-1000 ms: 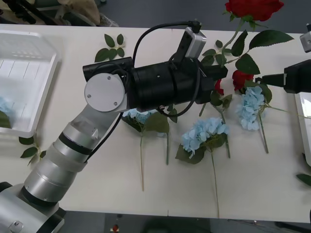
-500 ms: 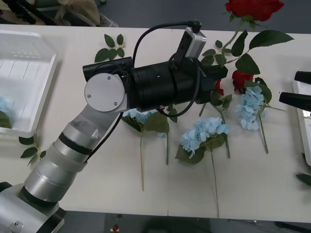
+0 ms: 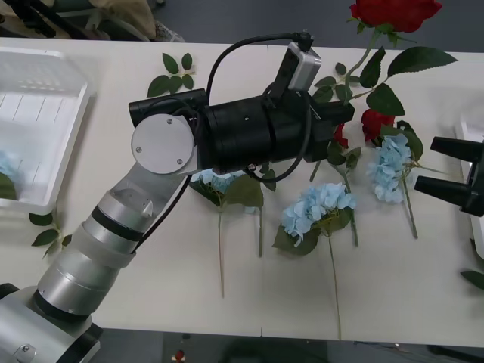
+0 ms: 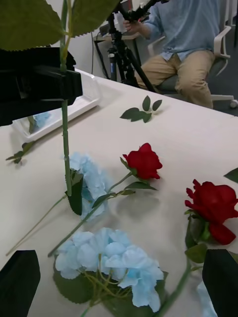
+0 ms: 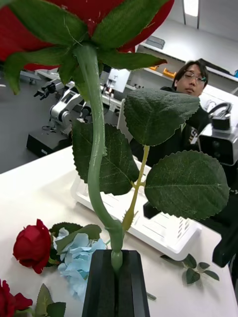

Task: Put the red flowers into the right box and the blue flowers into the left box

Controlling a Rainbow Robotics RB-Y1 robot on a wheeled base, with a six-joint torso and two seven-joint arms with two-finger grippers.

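Left gripper (image 5: 117, 285) pinches a red flower (image 3: 394, 11) by its stem, bloom up.
Right gripper (image 3: 427, 164), fingers spread and empty, moves just beside the right box, nearer it.

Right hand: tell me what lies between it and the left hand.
Front view: a blue flower and a small red rose lie on the table between the open right hand and the left hand gripping another rose.
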